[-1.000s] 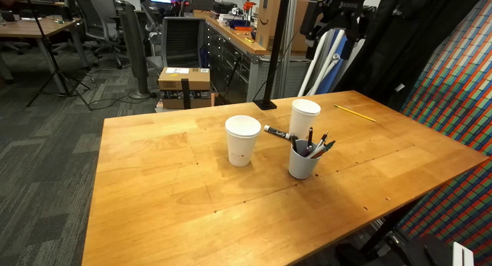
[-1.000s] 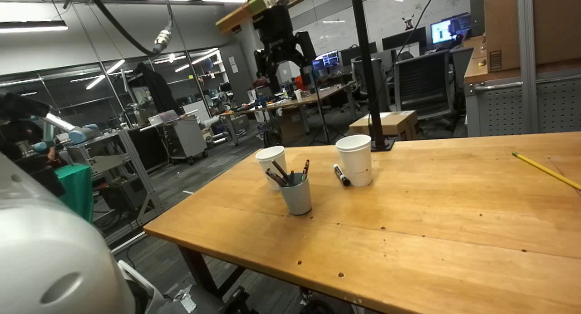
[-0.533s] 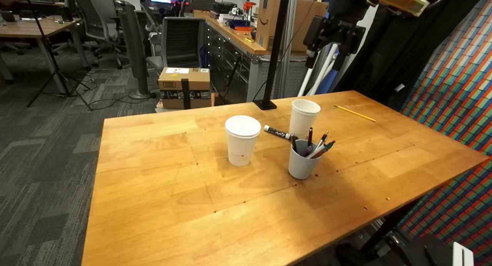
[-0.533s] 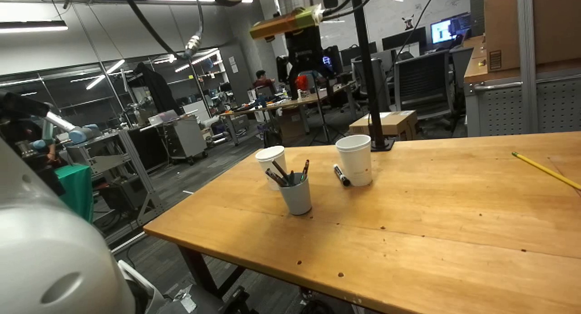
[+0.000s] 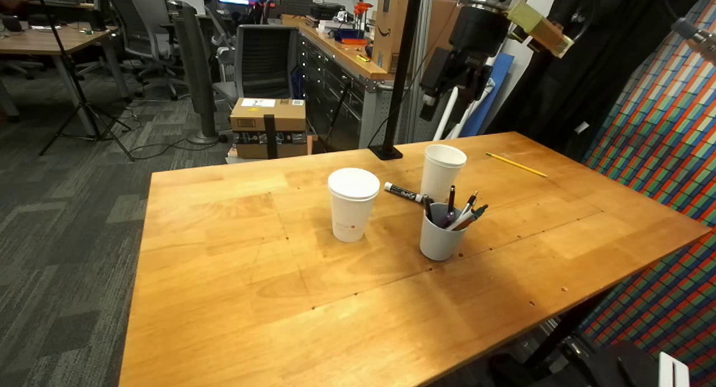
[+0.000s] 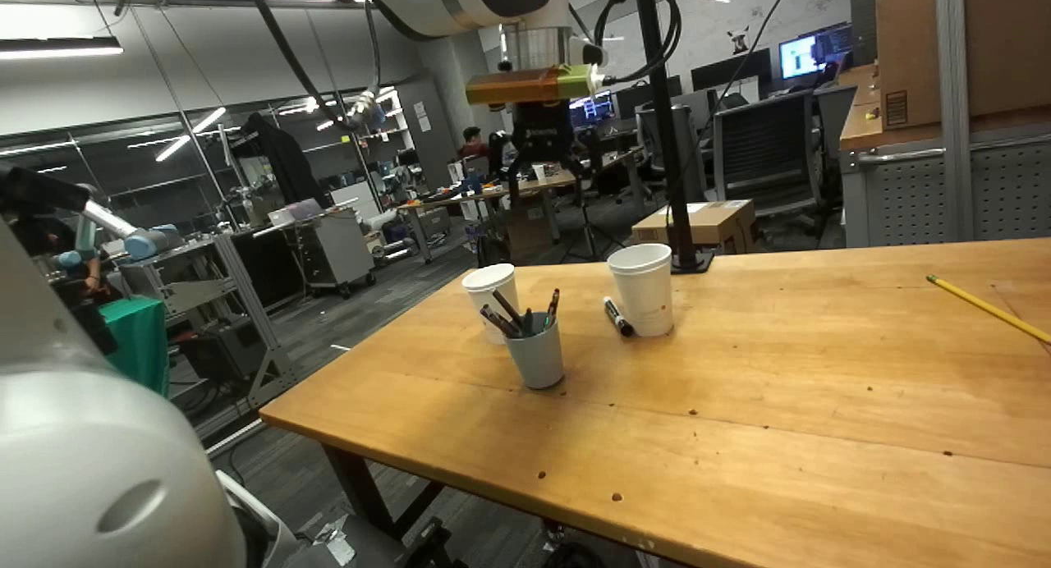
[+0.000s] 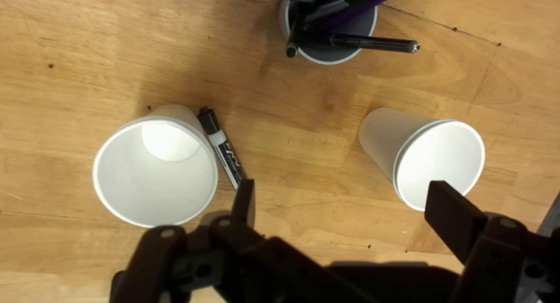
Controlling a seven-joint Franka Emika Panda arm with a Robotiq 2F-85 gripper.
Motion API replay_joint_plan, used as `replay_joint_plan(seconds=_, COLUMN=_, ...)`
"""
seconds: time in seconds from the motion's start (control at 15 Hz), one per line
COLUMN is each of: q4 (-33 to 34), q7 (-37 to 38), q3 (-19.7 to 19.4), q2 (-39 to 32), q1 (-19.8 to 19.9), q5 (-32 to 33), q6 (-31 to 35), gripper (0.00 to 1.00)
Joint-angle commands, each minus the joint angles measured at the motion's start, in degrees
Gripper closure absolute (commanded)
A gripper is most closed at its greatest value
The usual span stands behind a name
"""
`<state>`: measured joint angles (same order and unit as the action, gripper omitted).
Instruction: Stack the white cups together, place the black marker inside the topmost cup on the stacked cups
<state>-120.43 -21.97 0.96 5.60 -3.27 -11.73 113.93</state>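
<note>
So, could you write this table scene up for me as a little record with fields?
Setting: wooden table
Standing apart: two white cups, upright and unstacked
Lying beside one of them: black marker; whether they touch is unclear
Also standing: gray cup holding pens
Also lying flat: yellow pencil
Above the table: the robot's tool, open and holding nothing
Still to do: stack the cups, put the marker in the topmost

Table (image 5: 235, 303): white cup (image 5: 351, 211), upright; second white cup (image 5: 438, 177), upright, marker (image 5: 403, 192) lying beside it; pen cup (image 5: 439, 240), upright; pencil (image 5: 516, 164); black post (image 5: 399, 79).
</note>
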Motion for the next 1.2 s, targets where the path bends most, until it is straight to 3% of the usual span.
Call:
replay_joint_plan(seconds=0.0, q4=0.45, q7=-7.52, q3=-0.10, q2=-1.31, q1=-0.61, q5=-2.99, q6=1.68, gripper=0.00)
replay_joint_plan(seconds=0.67, q4=0.13, q7=-24.91, q3=-0.69, q2=-5.46, q1=1.34, q5=-3.08, q6=4.75, gripper=0.00)
replay_joint_plan(seconds=1.13, q4=-0.14, q7=-32.63, q3=-0.93, q2=-6.82, q1=3.32, q5=-2.48, q6=6.70, gripper=0.00)
